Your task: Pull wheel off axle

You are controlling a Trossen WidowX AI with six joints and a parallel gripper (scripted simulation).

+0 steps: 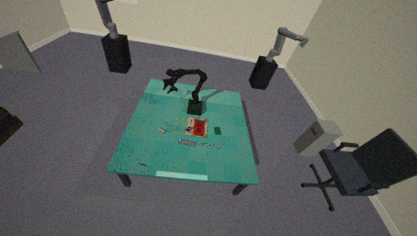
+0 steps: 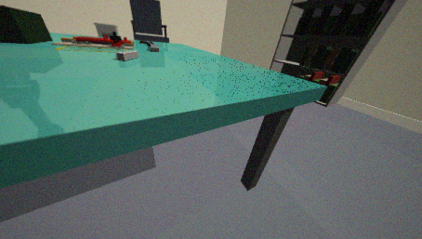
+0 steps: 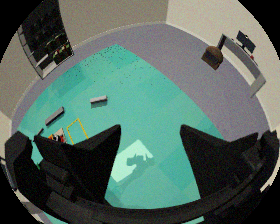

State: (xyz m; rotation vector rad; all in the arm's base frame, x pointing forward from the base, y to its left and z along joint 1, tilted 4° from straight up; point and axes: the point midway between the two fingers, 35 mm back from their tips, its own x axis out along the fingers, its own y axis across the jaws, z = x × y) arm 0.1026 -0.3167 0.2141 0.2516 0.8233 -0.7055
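Note:
My gripper is open and empty, raised high over the back left part of the table, well away from the parts. A red piece with small black parts lies on a pale board right of the marked area. A dark upright shape stands at its end in the exterior view; I cannot tell the wheel from the axle at this size. The marked area is a yellow outline, with nothing visible inside it. In the wrist view the fingers partly hide the board's surroundings.
A grey block lies left of the outline. A longer grey bar and small grey parts lie in front of the board. A dark green piece lies right of it. The arm's base stands behind.

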